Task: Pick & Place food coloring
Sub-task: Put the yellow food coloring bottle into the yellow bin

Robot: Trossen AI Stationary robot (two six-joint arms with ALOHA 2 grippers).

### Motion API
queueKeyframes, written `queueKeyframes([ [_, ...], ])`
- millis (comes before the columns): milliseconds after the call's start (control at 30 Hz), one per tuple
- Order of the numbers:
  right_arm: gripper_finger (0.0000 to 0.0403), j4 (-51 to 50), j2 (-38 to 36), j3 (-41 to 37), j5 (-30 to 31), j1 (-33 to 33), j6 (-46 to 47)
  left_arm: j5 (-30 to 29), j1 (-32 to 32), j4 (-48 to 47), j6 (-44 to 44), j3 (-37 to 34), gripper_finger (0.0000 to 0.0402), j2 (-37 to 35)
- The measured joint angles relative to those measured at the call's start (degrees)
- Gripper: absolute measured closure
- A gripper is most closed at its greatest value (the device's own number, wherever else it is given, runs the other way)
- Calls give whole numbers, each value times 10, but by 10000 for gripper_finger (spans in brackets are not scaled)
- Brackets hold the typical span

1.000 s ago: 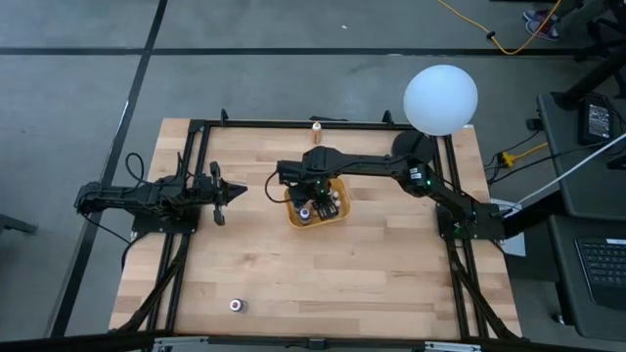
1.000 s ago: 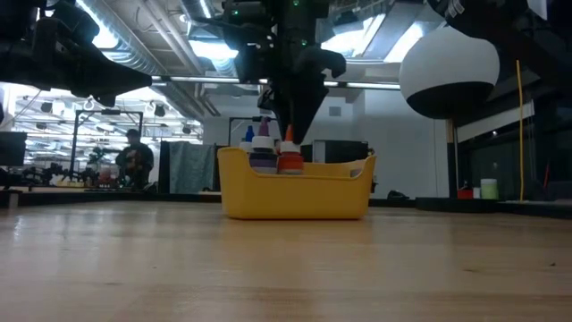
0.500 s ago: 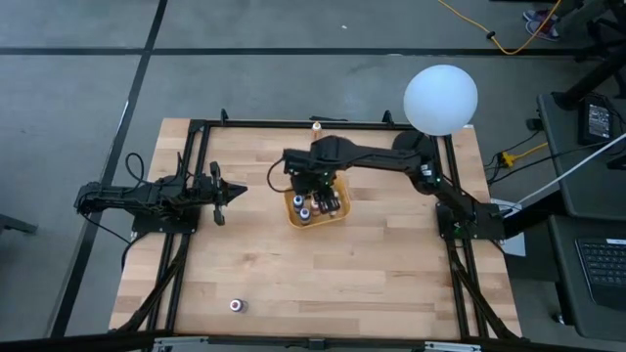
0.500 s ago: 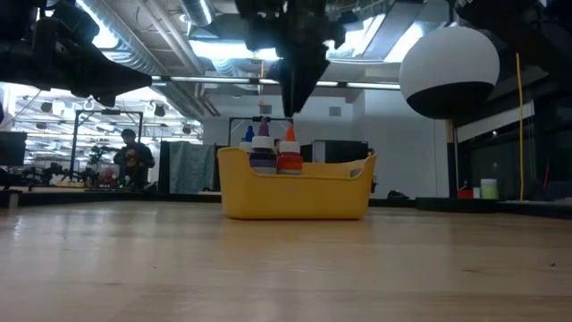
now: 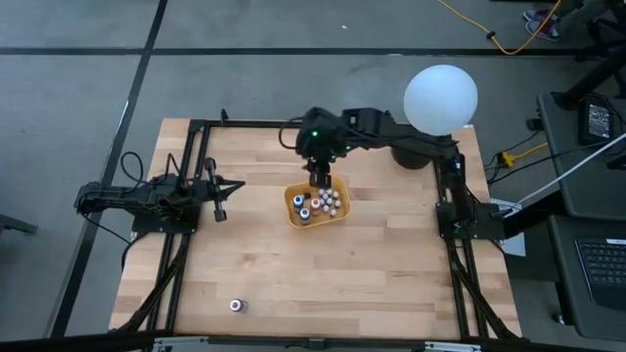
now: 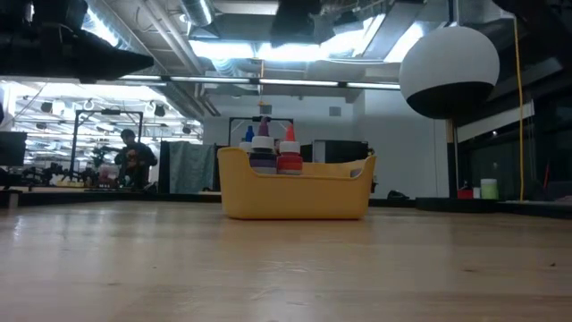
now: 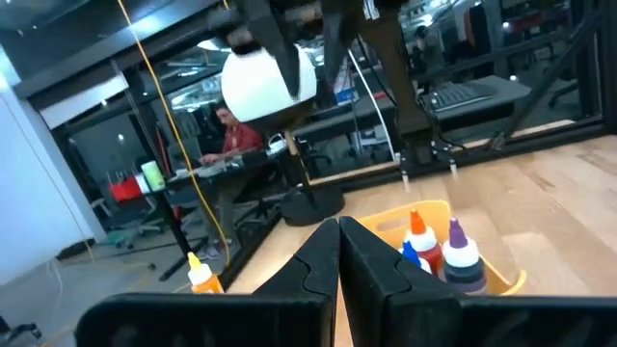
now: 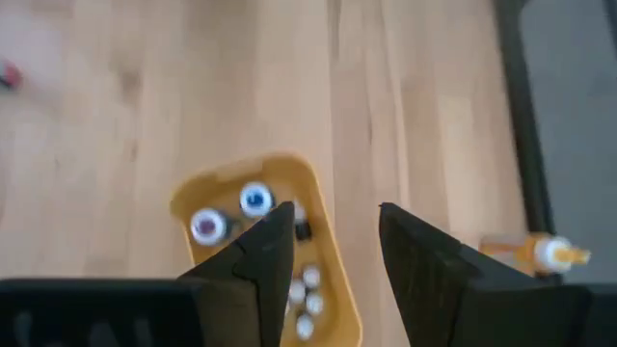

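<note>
Right claw (image 5: pixel 319 180) hangs open above tray's (image 5: pixel 291 204) far rim.

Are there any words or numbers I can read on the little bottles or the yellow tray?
None can be read.
Small food coloring bottles: labels too small and blurred to read.
Orange-yellow plastic tray: plain wall, no writing shows.
Big white globe lamp: no writing shows.

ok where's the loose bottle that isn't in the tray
In the high view one small bottle stands alone near the table's front edge on the left side, far from the yellow tray at the middle.
</note>
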Motion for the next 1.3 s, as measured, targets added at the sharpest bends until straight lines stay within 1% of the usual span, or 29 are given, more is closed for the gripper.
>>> queueKeyframes([
  [133,248,54,-22,-8,0,1,7,0,0,0,-11,0,395,0],
  [267,248,80,-30,-11,0,1,32,0,0,14,-22,1,394,0],
  [333,248,77,-31,-12,0,1,35,2,0,12,-60,1,395,0],
  [500,248,79,-33,-12,-1,-1,24,-1,0,31,-206,1,394,0],
  [633,248,78,-36,-12,-5,-33,-8,-32,5,73,-267,1,393,0],
  [700,248,78,-36,-12,-31,-58,-22,-59,12,69,-308,4,394,0],
  [767,248,76,-36,-14,-84,-86,-41,-70,25,42,-345,13,395,5],
  [800,249,82,-37,-20,-112,-100,-51,-67,32,23,-355,19,395,11],
  [867,252,90,-39,-36,-153,-127,-78,-41,49,-11,-370,36,395,29],
  [967,261,107,-57,-77,-199,-155,-120,-14,79,-18,-392,72,393,71],
  [1100,280,155,-113,-153,-246,-162,-169,-29,127,-24,-405,143,396,145],
  [1200,295,219,-185,-240,-265,-148,-182,-30,169,-43,-386,215,397,216],
  [1300,306,305,-280,-353,-269,-143,-163,-30,216,-103,-363,301,396,302],
])
